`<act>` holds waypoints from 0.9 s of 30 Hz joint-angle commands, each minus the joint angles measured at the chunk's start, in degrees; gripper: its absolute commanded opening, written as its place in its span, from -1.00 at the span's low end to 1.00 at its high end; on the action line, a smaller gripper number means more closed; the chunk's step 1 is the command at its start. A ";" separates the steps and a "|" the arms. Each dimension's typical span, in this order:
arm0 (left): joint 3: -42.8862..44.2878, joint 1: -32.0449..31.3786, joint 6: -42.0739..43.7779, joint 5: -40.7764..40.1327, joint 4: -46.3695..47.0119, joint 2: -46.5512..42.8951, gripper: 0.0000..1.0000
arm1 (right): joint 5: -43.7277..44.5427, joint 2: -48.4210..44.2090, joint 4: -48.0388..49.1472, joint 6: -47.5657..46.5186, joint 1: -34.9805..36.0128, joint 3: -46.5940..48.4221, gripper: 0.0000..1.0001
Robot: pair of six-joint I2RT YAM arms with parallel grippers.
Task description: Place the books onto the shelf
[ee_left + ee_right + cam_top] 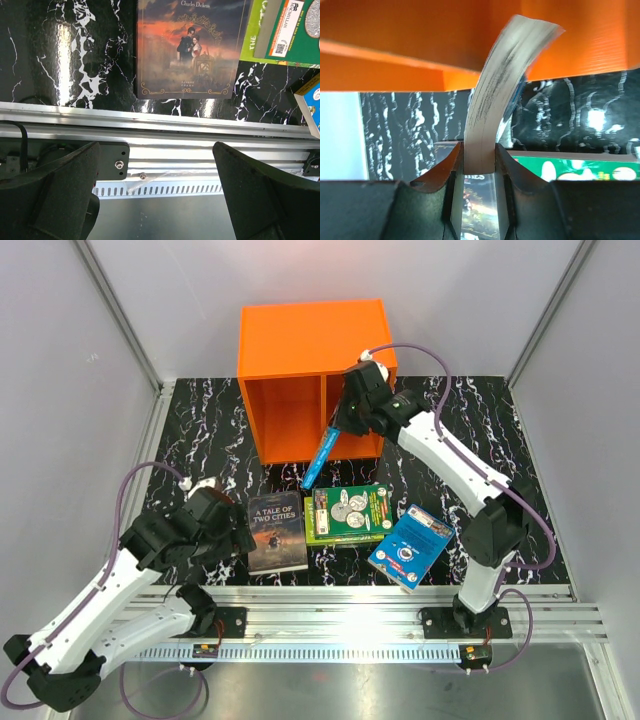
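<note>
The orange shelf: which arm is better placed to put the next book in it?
Right. The right claw is shut on a book tilted just in front of the shelf, by its right compartment. The left claw hangs open beside the brown book, holding nothing.

The dark brown paperback (277,532) carries "A TALE OF TWO CITIES" in pale capitals at the twelve o'clock end of its cover. The left wrist view shows "Charles Dickens" above the painted couple. At its own nine o'clock, the green illustrated paperback (348,513) bears a white label (285,30) with a QR code and print that seems to read "MACMILLAN". Lettering on the bright blue paperback (410,548) is too small to read.
</note>
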 commanded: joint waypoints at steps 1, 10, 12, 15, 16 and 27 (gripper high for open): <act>-0.79 -0.20 -1.54 -1.04 0.54 -1.18 0.98 | 5.05 -1.20 3.10 -2.42 -0.92 6.11 -1.00; -0.35 -0.20 -1.36 -1.12 -0.42 -2.06 0.97 | 15.08 4.51 -0.97 -9.90 -1.09 18.25 -1.00; -0.79 -0.20 -1.54 -1.04 -0.95 -2.76 0.97 | 17.45 4.78 0.01 -10.87 -1.18 17.73 -1.00; -1.14 -0.12 -2.06 -1.04 -2.09 -3.55 0.97 | 19.56 4.00 3.16 -10.43 -1.88 13.87 -1.00; -1.15 -0.20 -2.15 -1.04 -2.44 -4.08 0.97 | 19.39 3.12 7.70 -10.08 -2.23 11.51 -1.00; -2.64 -0.20 -2.50 -1.12 -3.94 -5.31 0.97 | 9.81 -5.59 40.43 0.64 -8.03 -25.77 -1.00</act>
